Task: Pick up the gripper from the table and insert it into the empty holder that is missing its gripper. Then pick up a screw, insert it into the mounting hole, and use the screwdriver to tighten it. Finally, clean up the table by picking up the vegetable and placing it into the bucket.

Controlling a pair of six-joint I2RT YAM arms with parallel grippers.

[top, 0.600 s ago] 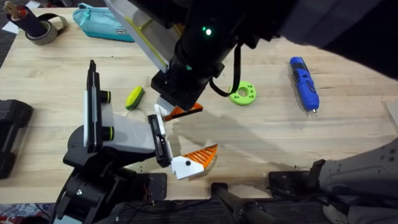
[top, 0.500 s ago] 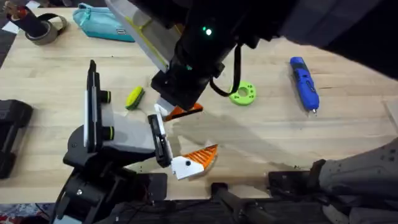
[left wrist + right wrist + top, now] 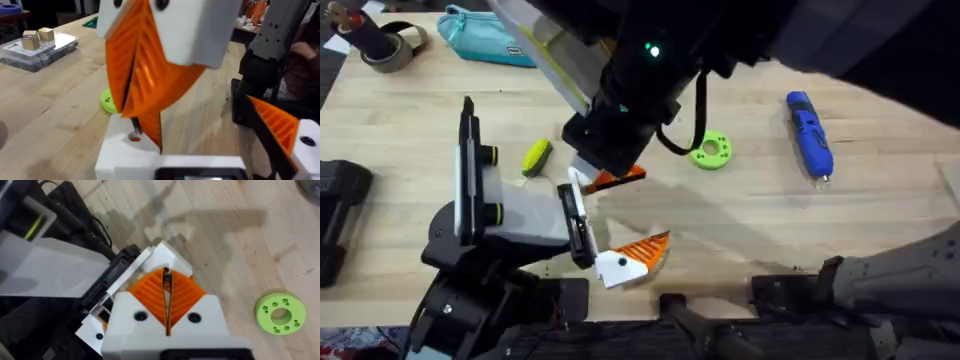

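Note:
The holder (image 3: 525, 210) is the white hand body on my left arm, lying near the table's front left. Two orange fingers sit on it, and my left gripper (image 3: 620, 222) stands wide open. My right gripper (image 3: 608, 172) reaches across from the right and is shut on a small screw. It holds the screw at the hole in the gripper's white base (image 3: 125, 152), on the holder's far jaw end. The vegetable (image 3: 535, 157) lies just beyond the holder. The blue screwdriver (image 3: 808, 135) lies at the right. The bucket is out of view.
A lime-green ring (image 3: 710, 152) sits mid-table beside the right arm. A teal pouch (image 3: 485, 35) and a tape roll (image 3: 390, 42) lie at the back left. A black case (image 3: 338, 215) is at the left edge. A clear parts box (image 3: 37, 45) stands farther off.

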